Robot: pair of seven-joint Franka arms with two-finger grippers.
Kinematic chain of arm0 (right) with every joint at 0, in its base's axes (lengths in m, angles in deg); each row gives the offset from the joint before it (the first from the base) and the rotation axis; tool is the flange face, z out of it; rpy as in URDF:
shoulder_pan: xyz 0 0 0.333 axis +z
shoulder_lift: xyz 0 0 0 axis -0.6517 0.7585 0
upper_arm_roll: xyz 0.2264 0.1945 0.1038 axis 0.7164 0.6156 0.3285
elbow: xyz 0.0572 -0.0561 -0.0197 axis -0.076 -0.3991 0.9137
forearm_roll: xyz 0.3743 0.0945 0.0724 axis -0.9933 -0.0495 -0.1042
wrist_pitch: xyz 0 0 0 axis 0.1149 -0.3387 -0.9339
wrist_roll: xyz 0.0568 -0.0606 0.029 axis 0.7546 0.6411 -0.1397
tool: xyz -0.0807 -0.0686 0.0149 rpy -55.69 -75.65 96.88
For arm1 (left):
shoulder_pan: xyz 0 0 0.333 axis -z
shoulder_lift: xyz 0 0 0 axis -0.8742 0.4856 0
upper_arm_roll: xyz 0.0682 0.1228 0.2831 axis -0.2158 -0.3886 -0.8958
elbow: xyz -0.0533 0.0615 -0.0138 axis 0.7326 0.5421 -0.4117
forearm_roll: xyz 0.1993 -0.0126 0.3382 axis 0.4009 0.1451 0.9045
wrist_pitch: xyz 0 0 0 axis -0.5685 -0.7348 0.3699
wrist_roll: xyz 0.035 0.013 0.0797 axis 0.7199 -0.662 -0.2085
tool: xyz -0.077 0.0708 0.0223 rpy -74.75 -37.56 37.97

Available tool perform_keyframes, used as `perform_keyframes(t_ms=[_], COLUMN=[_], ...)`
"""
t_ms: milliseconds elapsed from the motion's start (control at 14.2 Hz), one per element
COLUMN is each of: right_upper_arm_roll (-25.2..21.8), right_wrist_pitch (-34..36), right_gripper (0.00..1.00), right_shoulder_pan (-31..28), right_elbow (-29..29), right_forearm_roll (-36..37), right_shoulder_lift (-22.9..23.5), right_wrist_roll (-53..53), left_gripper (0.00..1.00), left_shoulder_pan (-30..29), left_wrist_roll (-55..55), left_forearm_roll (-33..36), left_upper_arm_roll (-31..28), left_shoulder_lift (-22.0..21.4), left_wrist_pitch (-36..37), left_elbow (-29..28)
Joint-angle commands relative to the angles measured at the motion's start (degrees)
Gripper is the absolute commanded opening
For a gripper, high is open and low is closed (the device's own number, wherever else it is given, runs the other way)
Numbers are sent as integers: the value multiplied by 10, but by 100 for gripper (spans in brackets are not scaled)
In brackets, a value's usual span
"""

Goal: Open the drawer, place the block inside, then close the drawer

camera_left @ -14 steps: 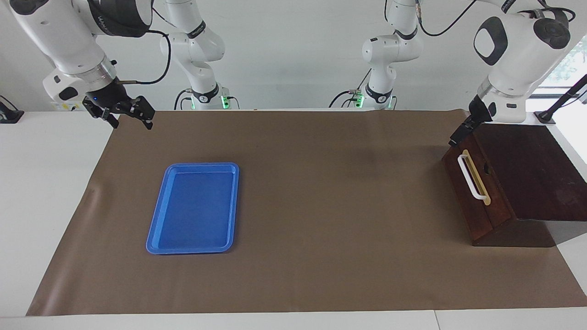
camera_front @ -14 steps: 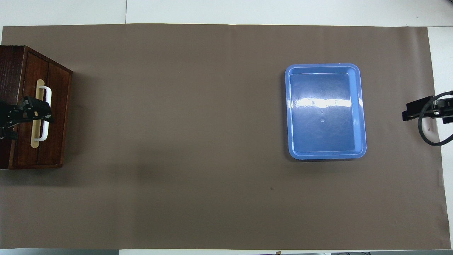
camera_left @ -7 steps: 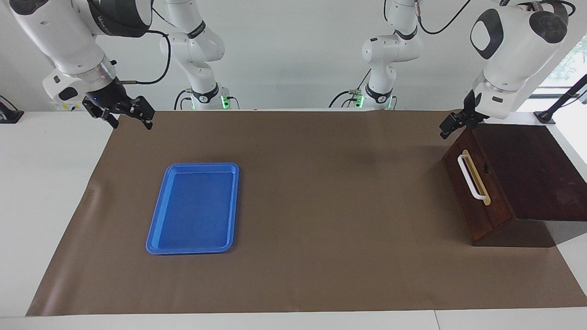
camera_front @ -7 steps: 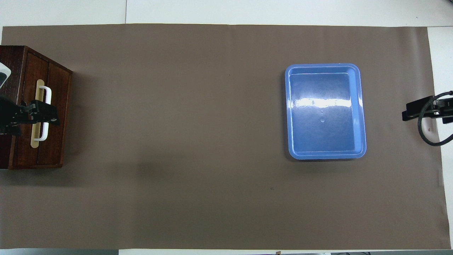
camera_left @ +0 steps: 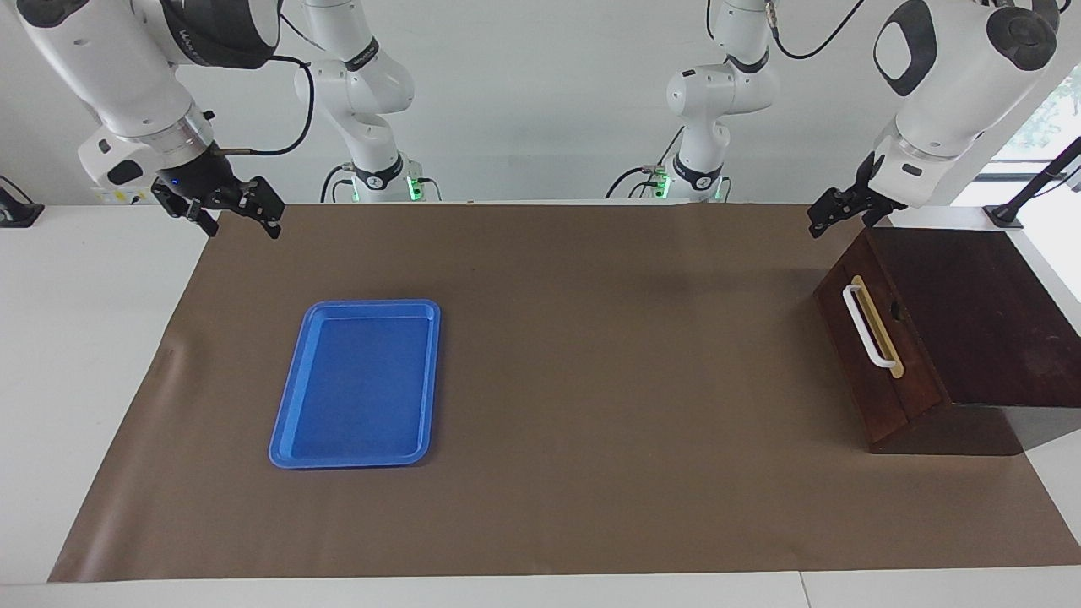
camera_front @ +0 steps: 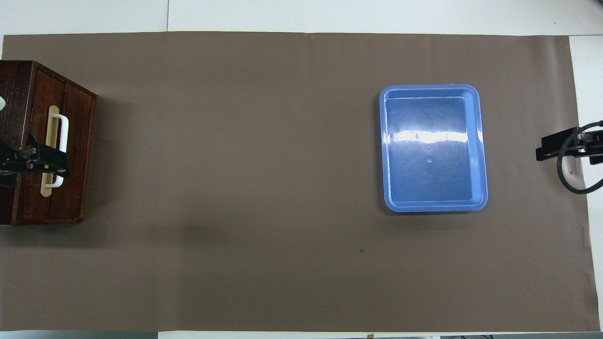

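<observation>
The drawer [camera_left: 870,333] is shut in its dark brown wooden box at the left arm's end of the table, its white bar handle [camera_left: 867,327] facing the mat. It also shows in the overhead view [camera_front: 54,150]. The yellow block is out of view. My left gripper [camera_left: 833,214] hangs in the air over the corner of the box nearest the robots, clear of it. From overhead it [camera_front: 47,161] covers part of the handle. My right gripper [camera_left: 241,221] is open and empty, raised over the mat's edge at the right arm's end, waiting.
An empty flat blue tray [camera_left: 355,382] lies on the brown mat [camera_left: 591,380] toward the right arm's end, also seen in the overhead view [camera_front: 433,148]. The wooden box's top [camera_left: 971,312] stands high at the left arm's end.
My left gripper has risen a little higher in the air over the box. The drawer, the tray and the right arm have not moved.
</observation>
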Motion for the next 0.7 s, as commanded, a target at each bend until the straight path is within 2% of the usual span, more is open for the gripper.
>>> perform_keyframes(t_ms=[0,634], right_upper_arm_roll=[7,7], right_wrist_pitch=[1,2], right_gripper=[100,100], right_shoulder_pan=[-13,-13], right_elbow=[-14,-13], right_forearm_roll=[9,9], right_shoulder_lift=[-13,-13], right_wrist_roll=[21,21], left_gripper=[100,100], left_shoulder_pan=[-5,16], left_wrist_roll=[-31,-24], left_forearm_roll=[-5,-32], left_upper_arm_roll=[0,3], left_shoulder_lift=[-1,-5], left_wrist_pitch=[18,20], left_elbow=[18,27])
